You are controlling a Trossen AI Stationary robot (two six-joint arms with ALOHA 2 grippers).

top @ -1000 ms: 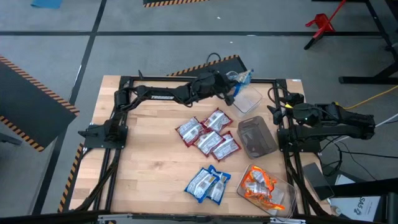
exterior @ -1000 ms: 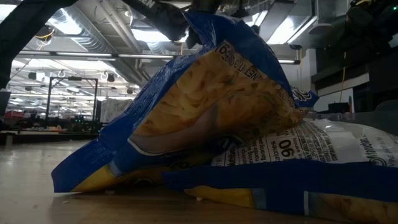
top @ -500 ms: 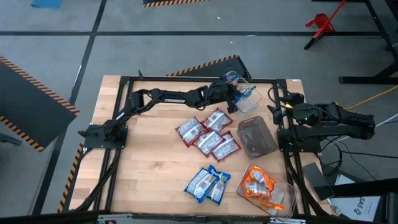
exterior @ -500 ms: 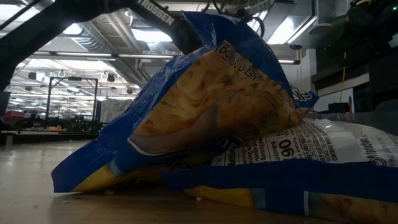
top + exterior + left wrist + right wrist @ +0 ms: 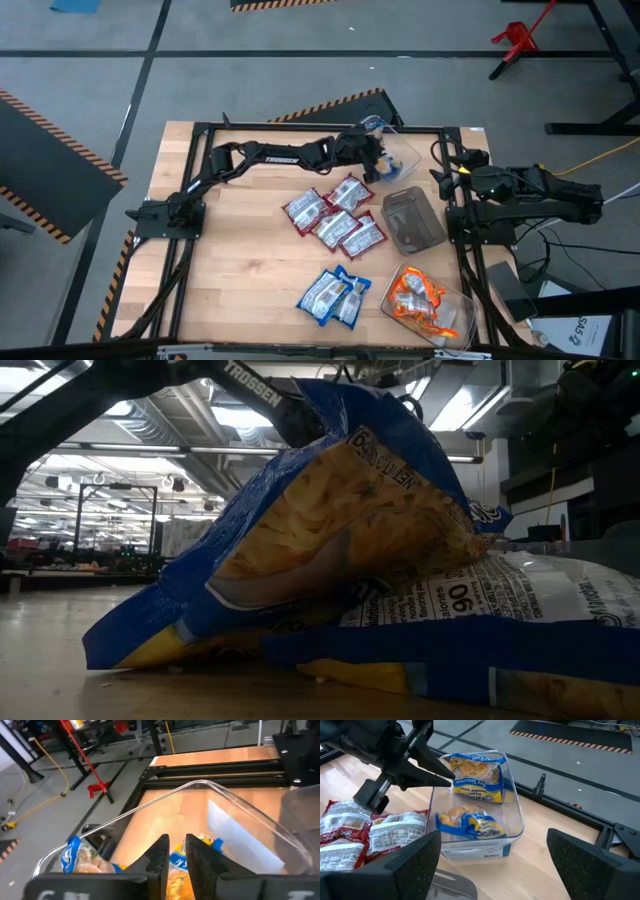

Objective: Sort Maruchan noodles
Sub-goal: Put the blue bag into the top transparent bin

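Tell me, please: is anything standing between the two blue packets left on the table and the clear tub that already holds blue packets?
Yes. The red packets lie on the table between the blue packets and the clear tub. The left gripper also hangs over that tub's rim. A lifted packet could pass above the red ones.

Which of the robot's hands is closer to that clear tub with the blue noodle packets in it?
The left hand: it reaches right over the clear tub holding blue packets. The right hand waits off to the tub's side, at the table's edge.
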